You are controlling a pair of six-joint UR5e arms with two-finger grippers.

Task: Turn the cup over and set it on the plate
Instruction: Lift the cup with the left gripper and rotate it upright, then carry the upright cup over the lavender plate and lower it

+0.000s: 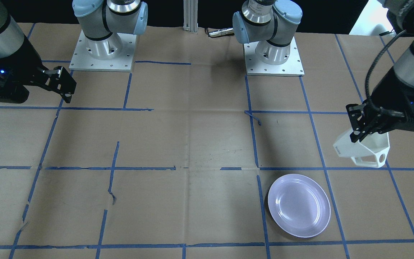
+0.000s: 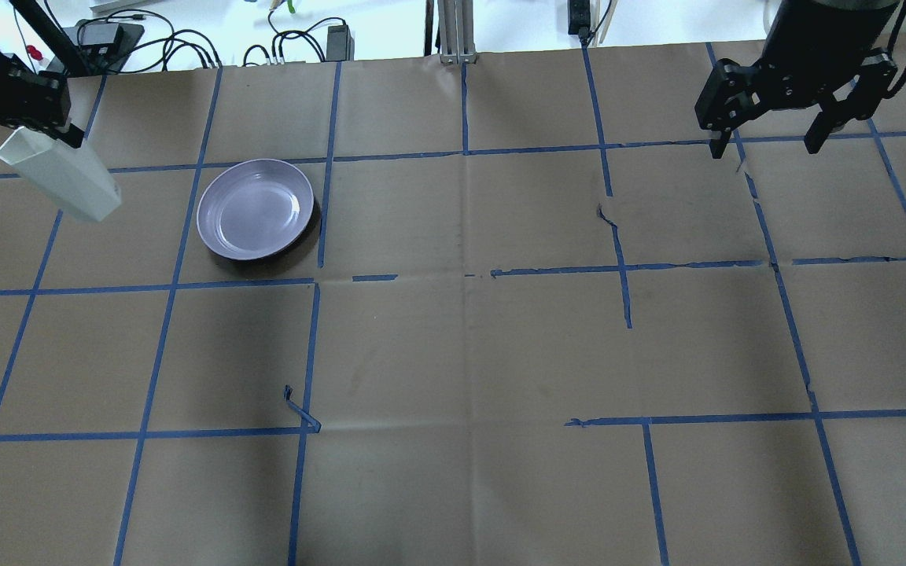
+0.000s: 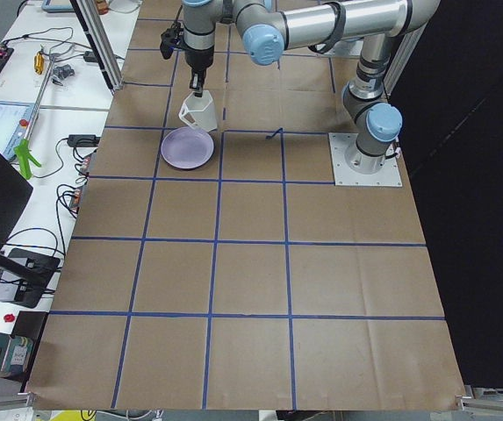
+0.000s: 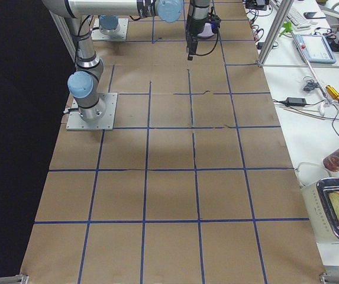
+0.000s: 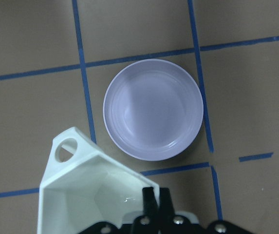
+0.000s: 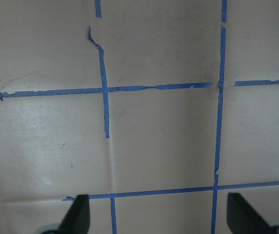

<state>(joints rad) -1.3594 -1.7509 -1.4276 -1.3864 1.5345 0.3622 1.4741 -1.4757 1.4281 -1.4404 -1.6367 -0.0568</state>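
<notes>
Cup [image 5: 90, 195] is seen nearest the left wrist lens, held tilted with its mouth turned toward that camera, so that the flat interior facets and the angular rim are shown. Its walls are made of hard white planes meeting in sharp edges, and an angular handle pierced by a round hole is carried at one corner. One wall is pinched between the jaws of the left gripper [image 5: 156, 201], which are closed on it, a black finger on each face of the wall. In the front-facing view tiny teal lettering is made out near the narrow base, which is pointed sideways. The cup is held clear of the counter [image 2: 461, 354] and apart from the plate [image 5: 151, 109], which lies just beyond it. The plate is round, pale lavender and glossy, with a shallow raised rim. Soft highlights are carried along its inner curve, and it is laid flat on the counter. The counter is covered in matte brown paper, creased and scuffed, and divided into squares by blue tape, torn in places. Farthest off, at the opposite end, the right gripper [image 2: 765, 146] is held above the paper with its black jaws spread wide and empty.
</notes>
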